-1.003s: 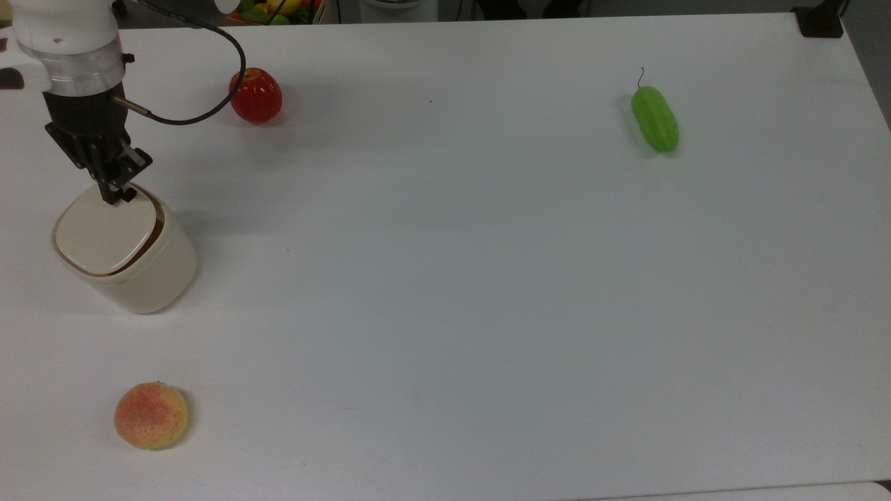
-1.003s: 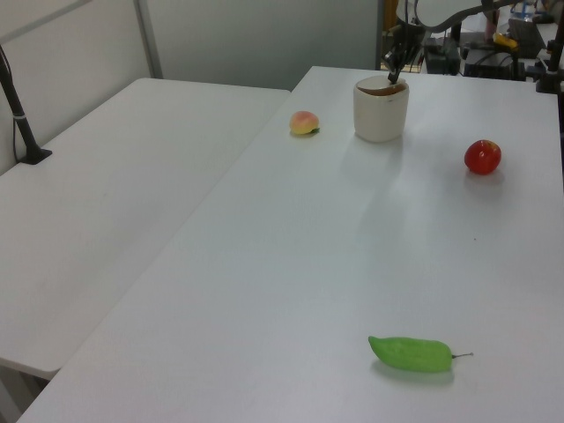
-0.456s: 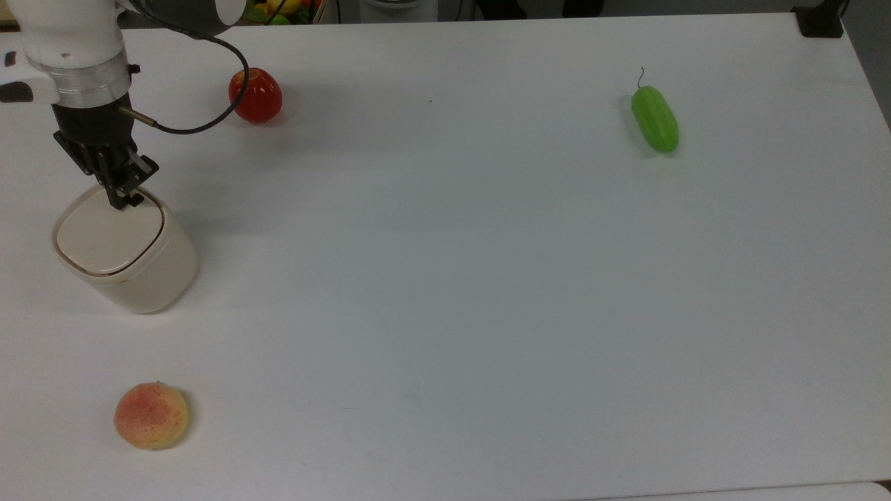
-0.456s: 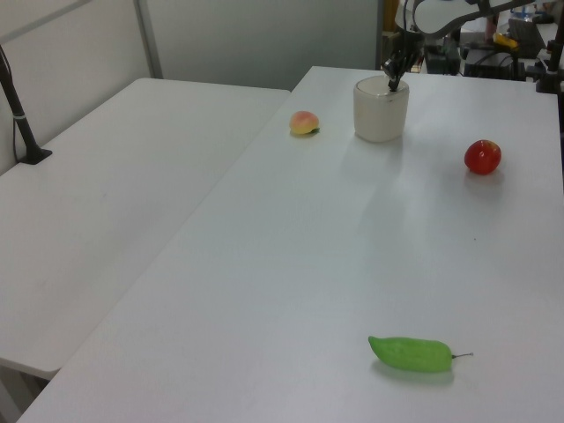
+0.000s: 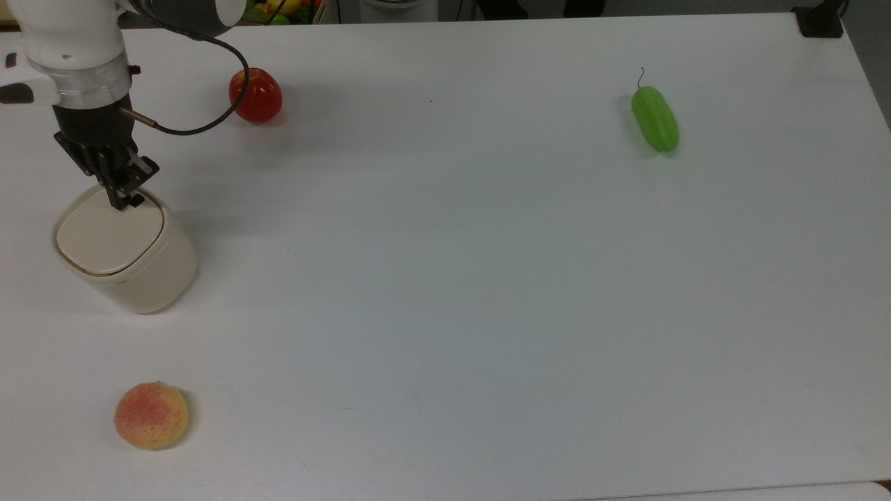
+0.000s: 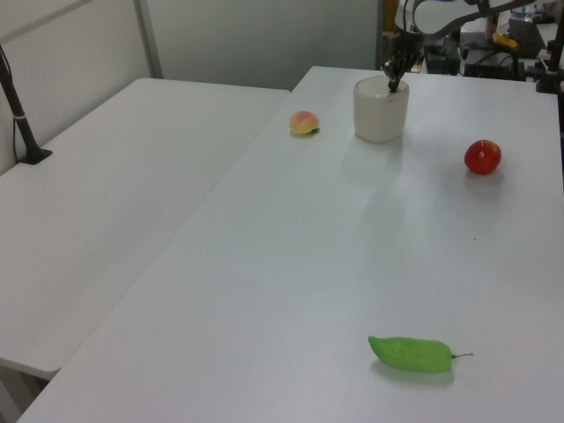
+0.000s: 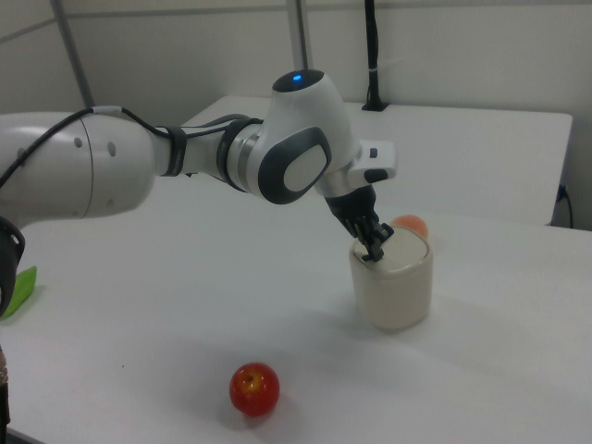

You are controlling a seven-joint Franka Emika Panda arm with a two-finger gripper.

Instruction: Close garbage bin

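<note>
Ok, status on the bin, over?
Gripper shut, tips on the lid's rear edge. Bin lid flat, looks closed. Apple and peach well apart from it, nothing in the way.

A robotics lab: white worktables [image 5: 487,278], grey partition walls [image 6: 264,35], equipment racks [image 6: 493,48].

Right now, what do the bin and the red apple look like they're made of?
The garbage bin looks like smooth cream plastic: even colour, rounded moulded corners, a matte lid. The red apple is glossy, with a bright highlight and very even red, so it is probably a plastic or foam toy, though real fruit can't be ruled out.
</note>
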